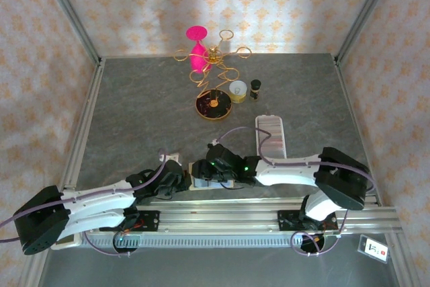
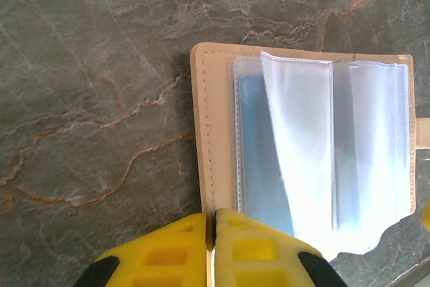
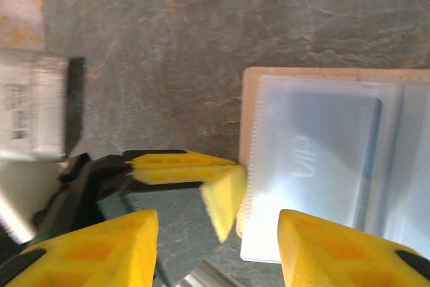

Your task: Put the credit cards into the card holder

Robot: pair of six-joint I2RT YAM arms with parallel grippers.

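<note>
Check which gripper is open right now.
The right gripper: its yellow fingers stand wide apart over the edge of the holder. The left gripper has its fingers pressed together at the holder's edge.

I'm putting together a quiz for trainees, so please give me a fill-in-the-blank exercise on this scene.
The card holder lies ___ on the table, its clear sleeves showing.
The credit card tucked inside is coloured ___.
The left gripper has its jaws ___.
Missing words: open; blue; shut.
</note>
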